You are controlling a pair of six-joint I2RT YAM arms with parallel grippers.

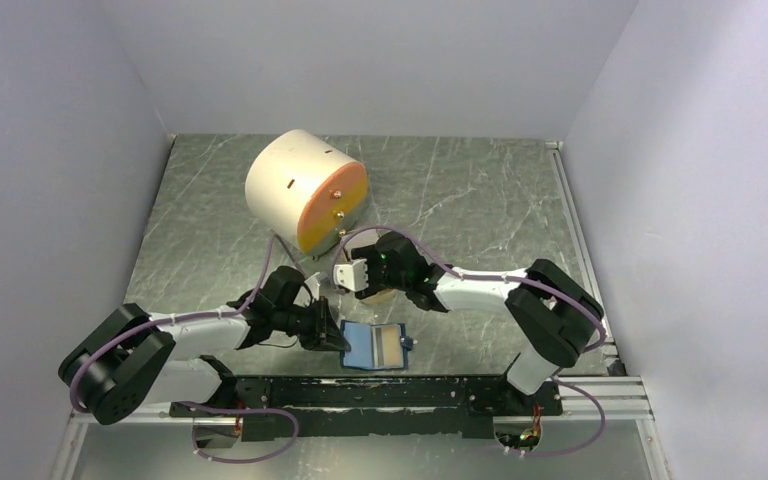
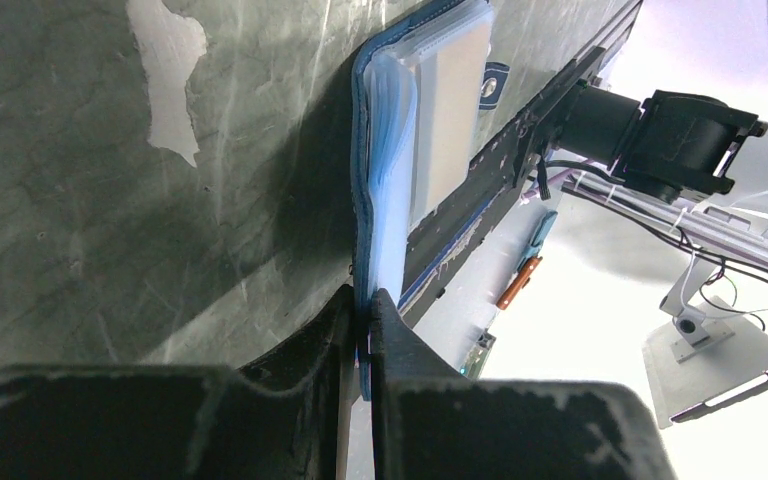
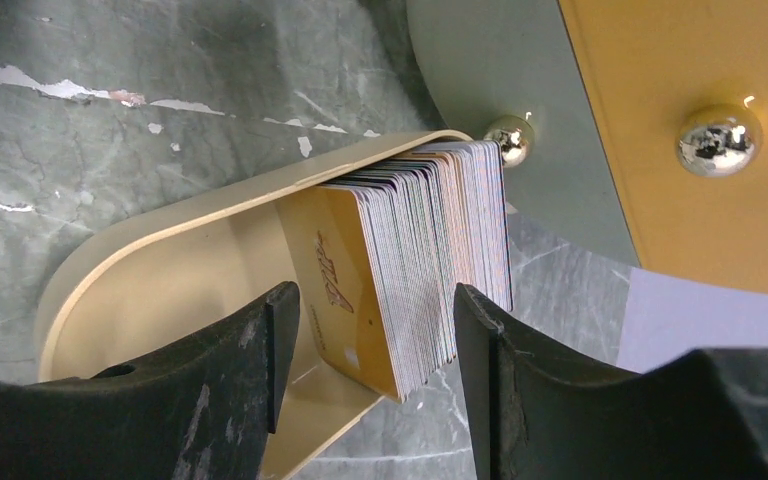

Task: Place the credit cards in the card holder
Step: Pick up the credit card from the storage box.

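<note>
Stage: early; I judge no card is in the card holder (image 1: pixel 373 345) yet, and the whole stack looks to be waiting in the dish
Holder place: lies open on the table (image 1: pixel 480 200) just ahead of the arm bases, light blue inside up, tan strip on its right half
Left claw: left gripper (image 2: pixel 362 325) is pinched tight on the holder's left edge, pinning it
Cards place: credit cards (image 3: pixel 420 250) stand on edge, packed together in the tan dish (image 3: pixel 140 280), beside the cream cylinder (image 1: pixel 305 190)
Right claw: right gripper (image 3: pixel 375 320) is spread wide, one finger on each side of the stack, not clamped
Done: holder open and held
Left to do: pinch a card, carry it over, slide it into a pocket
Hidden: in the top view the right wrist covers the dish and cards
Unclear: whether the right fingers touch the stack; card count; the left wrist sees the holder pockets edge-on, so cannot tell for sure they are empty
</note>
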